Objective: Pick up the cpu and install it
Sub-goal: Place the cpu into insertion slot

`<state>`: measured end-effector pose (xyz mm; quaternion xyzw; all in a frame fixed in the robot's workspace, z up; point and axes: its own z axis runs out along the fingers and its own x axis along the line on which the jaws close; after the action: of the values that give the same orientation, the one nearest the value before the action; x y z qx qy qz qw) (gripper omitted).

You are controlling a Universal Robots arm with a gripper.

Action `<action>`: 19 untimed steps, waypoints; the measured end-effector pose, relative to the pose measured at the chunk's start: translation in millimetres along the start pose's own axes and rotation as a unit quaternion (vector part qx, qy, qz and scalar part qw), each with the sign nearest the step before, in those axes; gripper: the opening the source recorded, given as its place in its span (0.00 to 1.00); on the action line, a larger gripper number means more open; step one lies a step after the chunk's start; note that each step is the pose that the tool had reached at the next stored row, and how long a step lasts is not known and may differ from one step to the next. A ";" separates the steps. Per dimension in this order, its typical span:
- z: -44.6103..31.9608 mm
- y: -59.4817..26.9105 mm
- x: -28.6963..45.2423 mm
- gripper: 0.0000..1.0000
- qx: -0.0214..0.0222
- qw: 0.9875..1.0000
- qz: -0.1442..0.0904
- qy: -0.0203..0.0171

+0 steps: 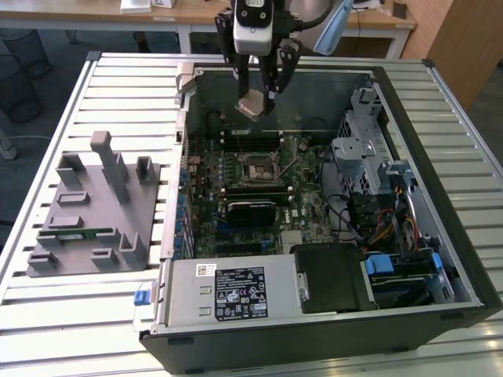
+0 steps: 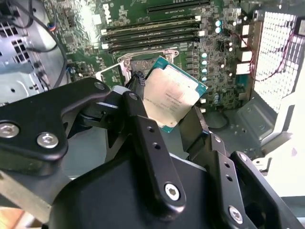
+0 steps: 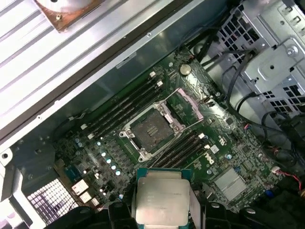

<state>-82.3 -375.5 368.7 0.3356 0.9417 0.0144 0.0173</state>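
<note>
**While the chip hangs over the open case, the socket lies bare below**

As the gripper [image 1: 259, 98] clamps the cpu [image 1: 253, 104] by two opposite edges, jaws narrow and closed on it, you have the chip in the air above the far part of the motherboard [image 1: 236, 188]. Both wrist views show its pale metal top between the black fingers [image 2: 136, 119]. In the exterior view the cpu looks tilted, not flat.

The empty socket [image 3: 151, 130] sits amid the memory slots [image 3: 121, 107], its load plate [image 3: 188, 102] swung open to one side. In the exterior view the chip hangs above the slots by the case's far wall, short of the socket and well clear of the board.

To do this step well, my judgement is that you should level the chip, square its edges with the socket frame, and match its corner mark. Descend straight, without sliding it across the contacts. The pins likely bend easily, so press with no force.

The arm reaches down from above the computer case [image 1: 440, 236], wrist upright, fingers pointing into the open side. The grey fixture [image 1: 90, 212] stands well apart on the slatted table [image 1: 118, 78], towards the exterior view's left.
</note>
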 end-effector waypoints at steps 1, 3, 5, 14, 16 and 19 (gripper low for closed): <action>0.2 0.0 0.1 0.54 0.000 1.000 0.006 0.000; 0.6 0.2 0.2 0.54 0.000 1.000 0.019 -0.001; 1.1 0.3 0.3 0.54 0.001 0.999 0.032 -0.001; 3.2 0.8 0.8 0.54 0.002 0.996 0.092 -0.004; 3.6 0.9 0.9 0.54 0.002 0.994 0.106 -0.004; 4.3 1.0 1.0 0.54 0.003 0.992 0.126 -0.005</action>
<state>-82.3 -374.1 364.4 0.4520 0.8917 0.0120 0.0190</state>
